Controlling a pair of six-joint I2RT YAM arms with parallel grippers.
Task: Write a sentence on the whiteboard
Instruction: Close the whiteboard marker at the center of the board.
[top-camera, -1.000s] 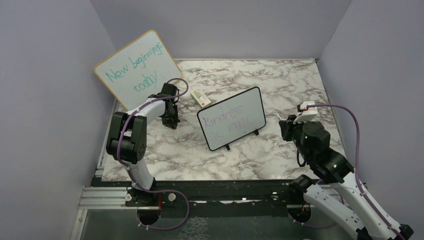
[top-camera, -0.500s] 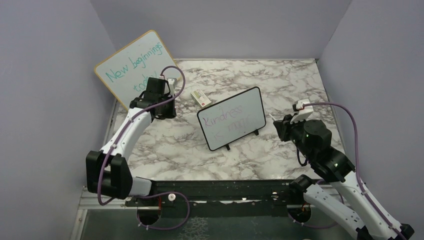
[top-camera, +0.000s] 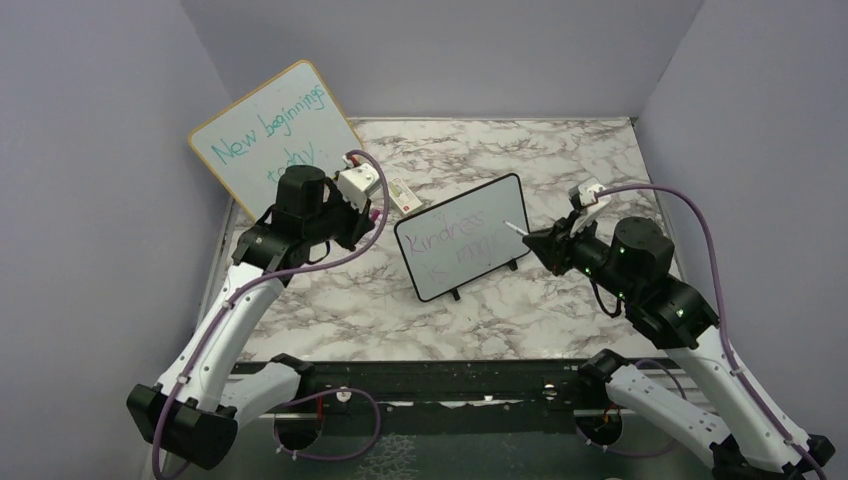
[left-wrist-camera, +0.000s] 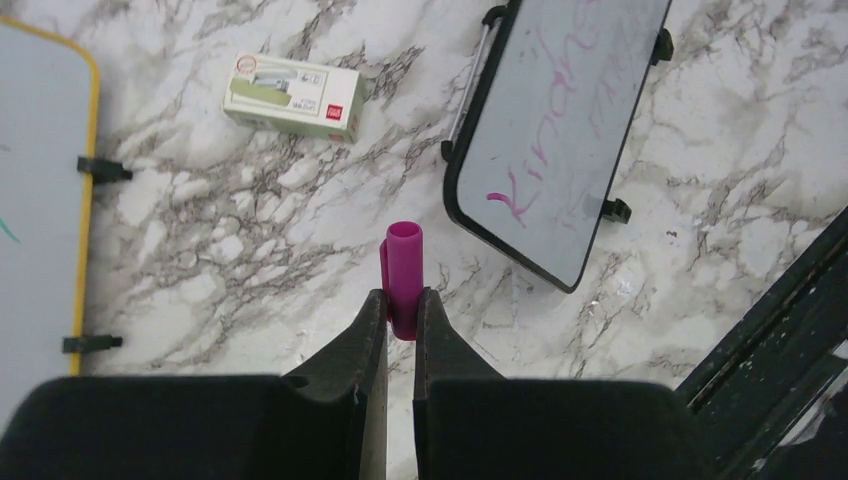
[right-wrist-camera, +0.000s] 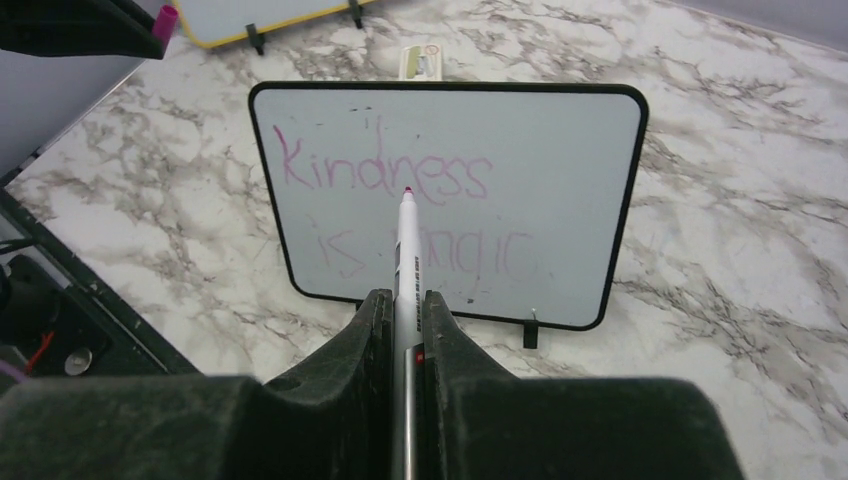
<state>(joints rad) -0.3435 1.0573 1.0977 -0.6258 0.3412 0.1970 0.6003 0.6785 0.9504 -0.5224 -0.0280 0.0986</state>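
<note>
The small black-framed whiteboard (top-camera: 464, 237) stands tilted on its feet mid-table; it also shows in the right wrist view (right-wrist-camera: 450, 200) and the left wrist view (left-wrist-camera: 560, 130). The purple-pink sentence (right-wrist-camera: 385, 170) reads "Kindness is magic" in two lines. My right gripper (right-wrist-camera: 405, 300) is shut on a white marker (right-wrist-camera: 406, 250) with its pink tip pointing at the board, close in front of it. My left gripper (left-wrist-camera: 400, 300) is shut on the magenta marker cap (left-wrist-camera: 403, 270), raised above the table left of the board.
A larger wood-framed board (top-camera: 272, 135) with teal writing leans at the back left. A small green-and-white box (top-camera: 402, 194) lies behind the small whiteboard, also in the left wrist view (left-wrist-camera: 292, 96). The black rail (top-camera: 430, 380) runs along the table's near edge.
My left arm has lifted from the table and swung right with the cap. My right gripper has moved left and forward, bringing the marker tip up to the board.
</note>
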